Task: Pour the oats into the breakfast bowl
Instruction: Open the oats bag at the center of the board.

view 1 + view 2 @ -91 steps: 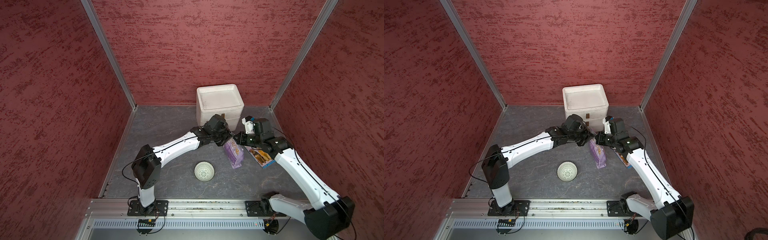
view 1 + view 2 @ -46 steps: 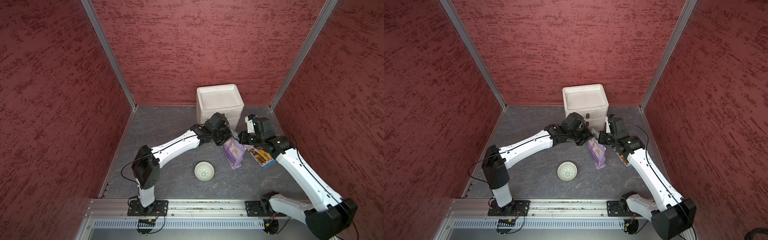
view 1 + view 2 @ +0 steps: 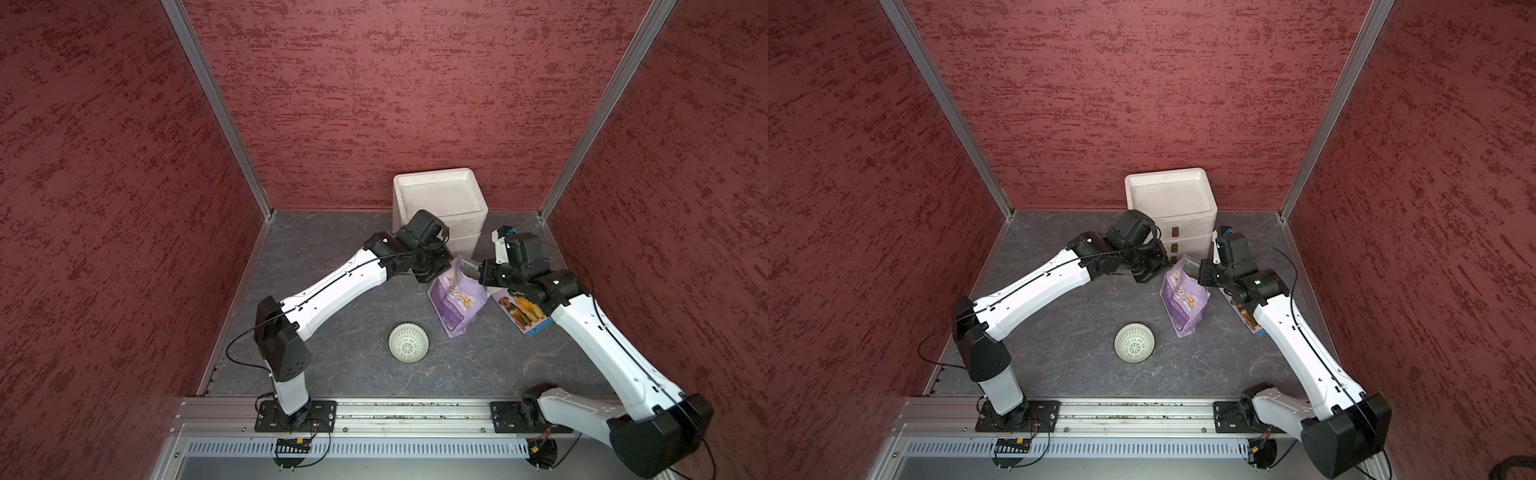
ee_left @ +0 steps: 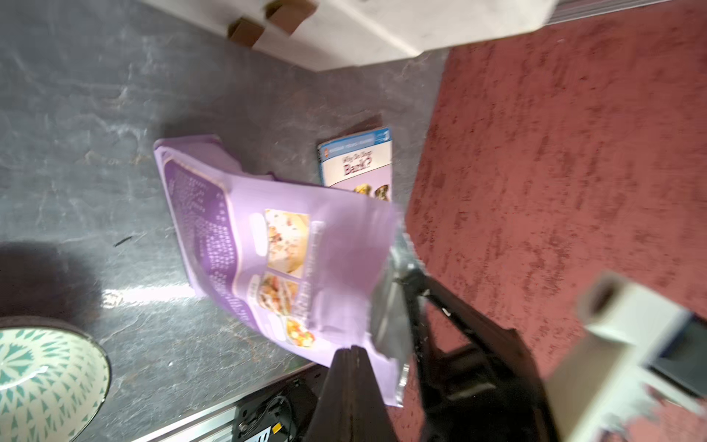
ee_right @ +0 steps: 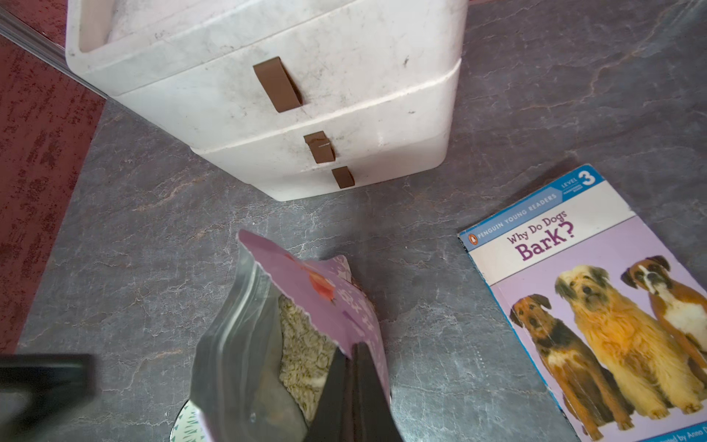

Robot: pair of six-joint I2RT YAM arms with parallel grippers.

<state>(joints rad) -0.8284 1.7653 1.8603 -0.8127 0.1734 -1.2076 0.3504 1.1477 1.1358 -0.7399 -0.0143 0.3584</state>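
Note:
The lavender pouch [image 3: 456, 300] hangs tilted above the grey floor, its torn top opened out between my two grippers. My left gripper [image 4: 354, 350] is shut but empty, a little way off the mouth. On one lip my right gripper [image 5: 352, 350] is shut. Pale oats [image 5: 302, 344] show inside the pouch [image 5: 336, 302] in the right wrist view. The breakfast bowl [image 3: 408, 343], whitish with a lattice pattern, stands empty in front of the pouch and a little to its left. In both top views the bowl [image 3: 1134, 342] is apart from the pouch [image 3: 1185, 300].
A white foam drawer box [image 3: 439, 203] stands at the back wall just behind both grippers. A blue dog-cover book [image 3: 523, 312] lies flat under the right arm. Red walls close in the sides and back; a metal rail [image 3: 374, 415] runs along the front.
The left gripper has moved away, and only the right keeps its hold on the pouch. Its top has shifted slightly left, and the right wrist has turned a little.

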